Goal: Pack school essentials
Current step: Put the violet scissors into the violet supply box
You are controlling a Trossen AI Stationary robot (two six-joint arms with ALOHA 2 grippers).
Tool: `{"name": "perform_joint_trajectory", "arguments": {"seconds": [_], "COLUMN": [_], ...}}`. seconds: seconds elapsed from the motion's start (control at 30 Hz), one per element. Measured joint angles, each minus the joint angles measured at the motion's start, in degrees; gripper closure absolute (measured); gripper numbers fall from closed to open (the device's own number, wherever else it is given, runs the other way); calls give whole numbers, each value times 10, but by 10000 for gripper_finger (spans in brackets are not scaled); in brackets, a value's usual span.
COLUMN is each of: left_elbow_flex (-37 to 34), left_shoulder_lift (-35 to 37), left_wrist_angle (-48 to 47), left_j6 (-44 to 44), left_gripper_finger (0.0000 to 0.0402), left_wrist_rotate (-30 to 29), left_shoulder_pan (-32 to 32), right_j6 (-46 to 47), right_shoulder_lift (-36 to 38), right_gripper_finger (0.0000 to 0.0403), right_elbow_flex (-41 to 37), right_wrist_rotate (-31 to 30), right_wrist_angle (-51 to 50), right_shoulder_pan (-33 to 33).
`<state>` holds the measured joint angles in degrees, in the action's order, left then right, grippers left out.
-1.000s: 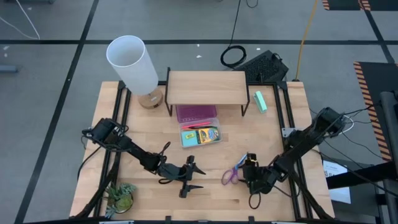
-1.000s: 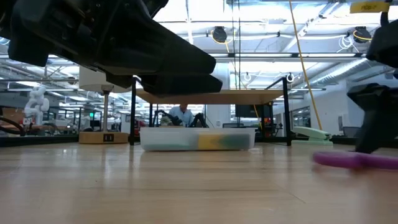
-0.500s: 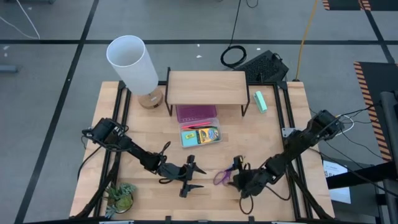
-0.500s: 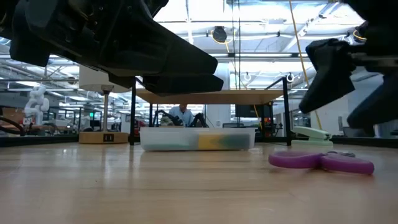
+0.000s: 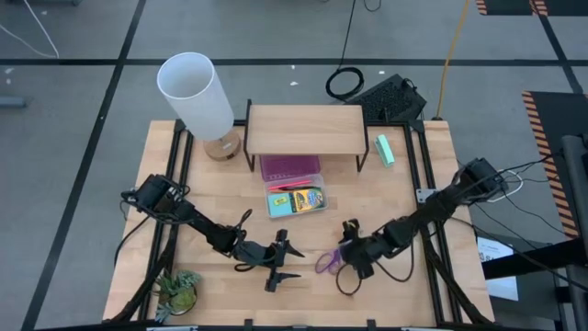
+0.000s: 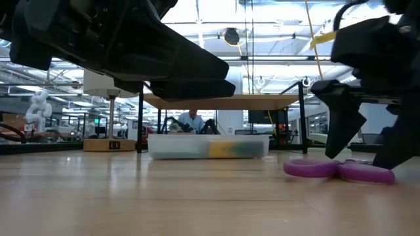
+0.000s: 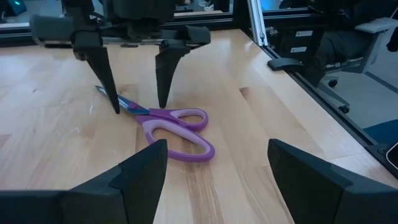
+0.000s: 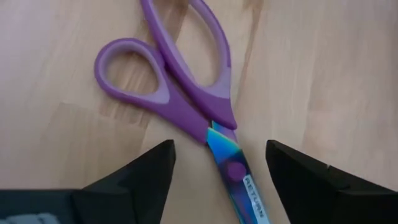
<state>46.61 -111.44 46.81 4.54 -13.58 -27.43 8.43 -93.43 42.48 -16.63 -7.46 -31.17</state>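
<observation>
Scissors (image 5: 328, 261): flat on the bench near its front edge, right of centre; purple handles point toward the left arm, blade under the right tool.
Right tool (image 5: 352, 257): fingers spread wide, pointing down, one fingertip on each side of the blade just past the pivot; in the left wrist view the tips seem at or very near the wood, and nothing is held yet.
Left tool (image 5: 279, 261): waits at the front of the bench, just left of the scissors; fingers wide apart, empty.
Box (image 5: 296, 202): clear, mid-bench, in front of the small shelf (image 5: 304, 130); crayon box (image 5: 301, 199) already lies in it.
Step in hand: I judge it is the grasp of the scissors.
How to do it well: keep the blade centred between the fingers, close near the pivot where the metal is thickest, press low so the thin blade does not slip out, then lift straight before going to the box.
Risk: a flat blade may slide or turn in the grip.
</observation>
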Motion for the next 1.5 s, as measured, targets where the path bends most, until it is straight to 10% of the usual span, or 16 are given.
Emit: {"name": "perform_joint_trajectory", "arguments": {"seconds": [0.73,1.07,1.5], "left_elbow_flex": [-1,0,0], "left_shoulder_lift": [53,268,332], "left_wrist_angle": [-32,-297,-410], "left_j6": [0,-105,-185], "left_gripper_finger": [119,119,119], "left_wrist_rotate": [-31,-160,-179], "left_shoulder_pan": [-8,-9,123], "right_j6": [75,32,-126], "right_shoulder_lift": [18,45,46], "right_gripper_finger": [346,338,338], "right_elbow_flex": [-41,-20,101], "right_wrist_rotate": [75,79,79], "right_wrist_angle": [54,87,93], "right_shoulder_pan": [48,119,315]}}
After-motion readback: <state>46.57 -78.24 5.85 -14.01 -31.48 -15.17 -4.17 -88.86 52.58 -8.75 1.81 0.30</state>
